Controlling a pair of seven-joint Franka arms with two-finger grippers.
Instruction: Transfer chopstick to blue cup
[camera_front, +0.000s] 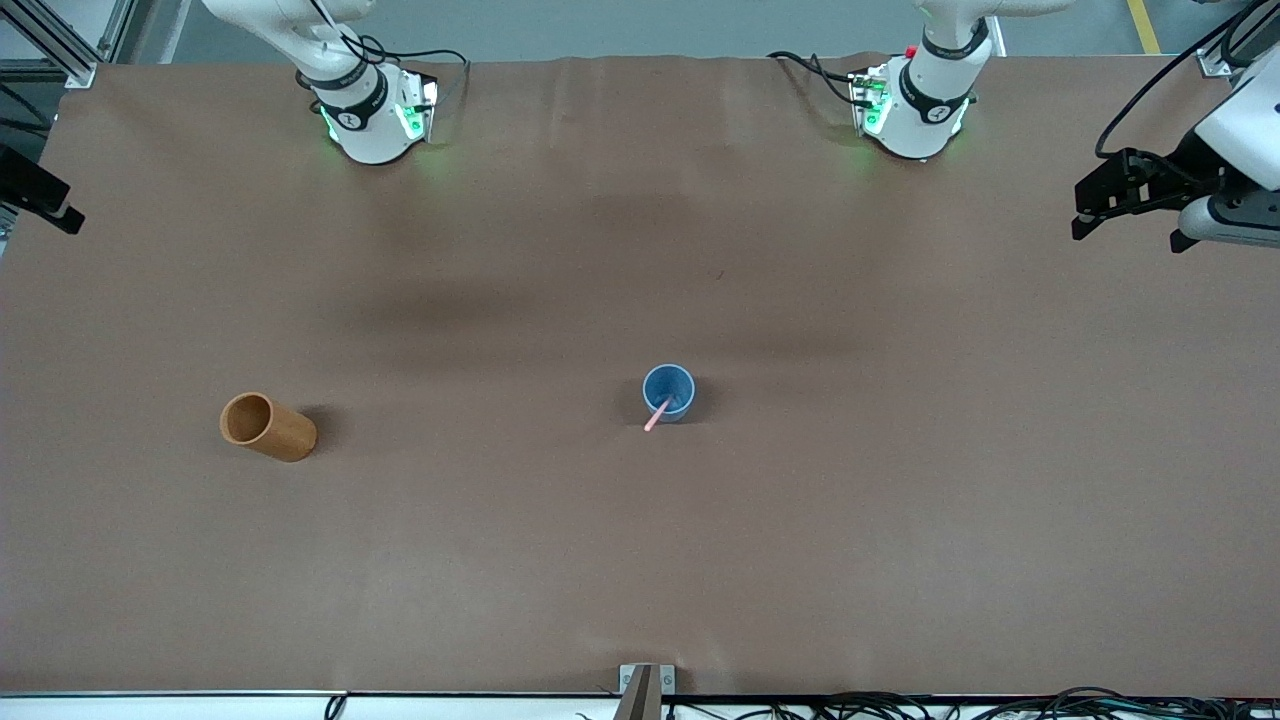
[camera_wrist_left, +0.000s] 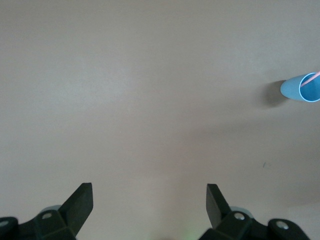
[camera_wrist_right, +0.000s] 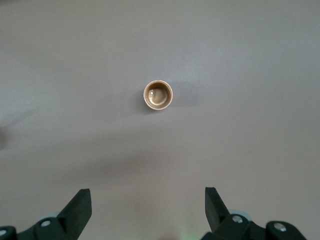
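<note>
The blue cup (camera_front: 668, 390) stands upright near the middle of the table. One pale pink chopstick (camera_front: 657, 413) leans in it, its top end tilted toward the front camera. The cup (camera_wrist_left: 296, 89) and the stick's tip (camera_wrist_left: 314, 77) also show at the edge of the left wrist view. My left gripper (camera_front: 1120, 205) is open and empty, high over the left arm's end of the table, well away from the cup; its own view (camera_wrist_left: 149, 189) shows the jaws wide apart. My right gripper (camera_wrist_right: 147, 194) is open and empty, high above the orange-brown cup (camera_wrist_right: 158, 95).
The orange-brown wooden-looking cup (camera_front: 267, 427) stands toward the right arm's end of the table, with nothing in it in the right wrist view. The brown table cover (camera_front: 900, 500) is bare around both cups. A metal bracket (camera_front: 646, 682) sits at the table's near edge.
</note>
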